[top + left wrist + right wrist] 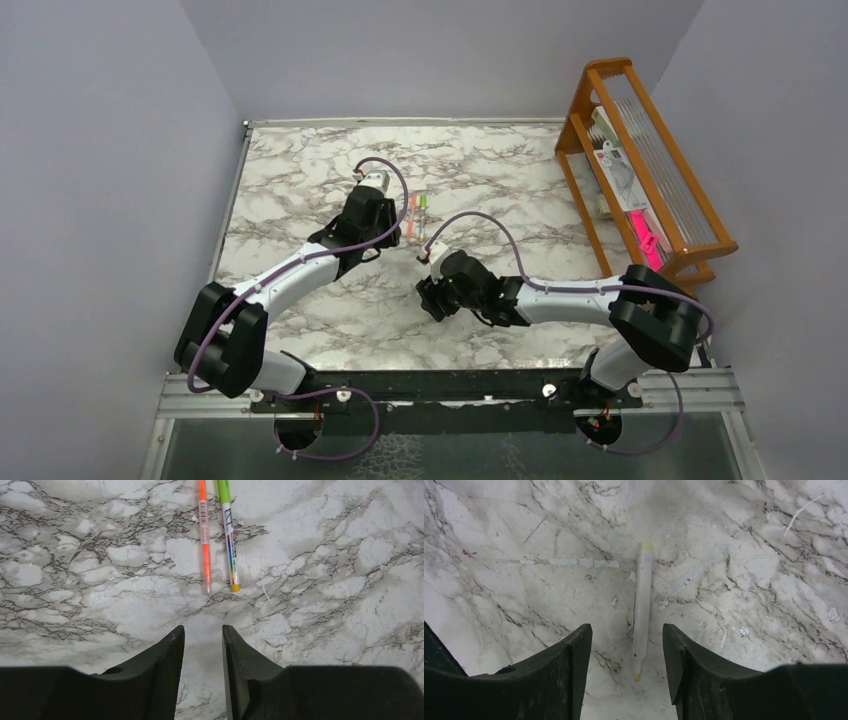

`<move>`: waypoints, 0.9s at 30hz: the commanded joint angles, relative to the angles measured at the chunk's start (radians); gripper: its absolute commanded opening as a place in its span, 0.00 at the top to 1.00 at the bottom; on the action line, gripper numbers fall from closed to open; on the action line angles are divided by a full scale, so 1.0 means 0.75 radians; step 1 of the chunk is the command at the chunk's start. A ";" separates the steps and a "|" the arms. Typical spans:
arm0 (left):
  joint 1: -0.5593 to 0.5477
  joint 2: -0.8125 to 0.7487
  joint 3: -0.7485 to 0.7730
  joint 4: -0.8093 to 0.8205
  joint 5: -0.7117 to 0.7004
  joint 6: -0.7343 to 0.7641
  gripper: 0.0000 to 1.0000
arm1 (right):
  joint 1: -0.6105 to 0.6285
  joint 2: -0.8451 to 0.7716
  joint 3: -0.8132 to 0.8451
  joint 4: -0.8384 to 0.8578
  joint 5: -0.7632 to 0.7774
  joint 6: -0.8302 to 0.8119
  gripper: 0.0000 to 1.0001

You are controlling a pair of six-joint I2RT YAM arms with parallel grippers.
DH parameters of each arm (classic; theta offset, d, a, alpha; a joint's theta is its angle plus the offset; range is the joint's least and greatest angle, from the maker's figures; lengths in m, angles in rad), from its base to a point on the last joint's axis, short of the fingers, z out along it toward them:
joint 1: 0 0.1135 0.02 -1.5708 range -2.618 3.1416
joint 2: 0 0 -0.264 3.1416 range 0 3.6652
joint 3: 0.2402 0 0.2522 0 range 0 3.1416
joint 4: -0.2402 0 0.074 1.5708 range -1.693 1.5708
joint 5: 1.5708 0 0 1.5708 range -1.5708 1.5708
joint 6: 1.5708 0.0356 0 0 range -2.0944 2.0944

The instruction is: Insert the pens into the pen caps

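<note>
The step in hand looks like picking up a pen. The right tool [626, 632] hangs open over a smooth whitish pen [642, 610] that lies flat on the shiny marble worktop [749, 555]. One finger is on each side, not touching. Next it should squeeze the round barrel gently so it cannot roll. The left tool [202, 632] is a little open and empty. Ahead lie a thin orange pen [204, 535] and a green-ended pen [229, 545].

Bare grey-veined marble tabletop [100, 580] separates the left gripper [202, 630], its fingers parted, from a thin orange-red pen [204, 535] and a green-topped white pen [229, 540], which lie side by side with only a sliver between them. A whitish yellow-tipped pen [642, 610] lies between the spread fingers of the right gripper [626, 627], with marble free on either side. An orange wooden rack [607, 67] lines the right edge, well apart.
</note>
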 commanded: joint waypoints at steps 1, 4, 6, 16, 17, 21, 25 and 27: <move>0.012 0.006 0.002 0.041 0.027 -0.012 0.64 | 0.043 0.069 0.049 -0.085 0.171 0.009 0.47; 0.015 -0.005 -0.002 0.038 0.021 -0.010 0.64 | 0.050 0.106 0.052 -0.098 0.223 0.049 0.47; 0.015 -0.004 -0.005 0.038 0.021 -0.012 0.64 | 0.052 0.131 0.065 -0.122 0.255 0.063 0.49; 0.019 0.003 0.000 0.043 0.073 -0.016 0.61 | 0.071 0.135 0.083 -0.192 0.373 0.063 0.94; 0.019 0.000 0.002 0.046 0.087 -0.017 0.60 | 0.069 0.112 0.075 -0.184 0.367 0.048 0.98; 0.022 -0.028 -0.005 0.095 0.196 -0.016 0.49 | 0.071 -0.020 0.049 -0.180 0.359 -0.011 0.99; 0.036 -0.051 -0.013 0.219 0.466 -0.028 0.25 | 0.065 -0.238 0.028 -0.202 0.308 -0.086 0.99; 0.055 -0.036 0.000 0.285 0.648 -0.067 0.20 | 0.036 -0.361 0.038 -0.247 0.242 -0.094 0.99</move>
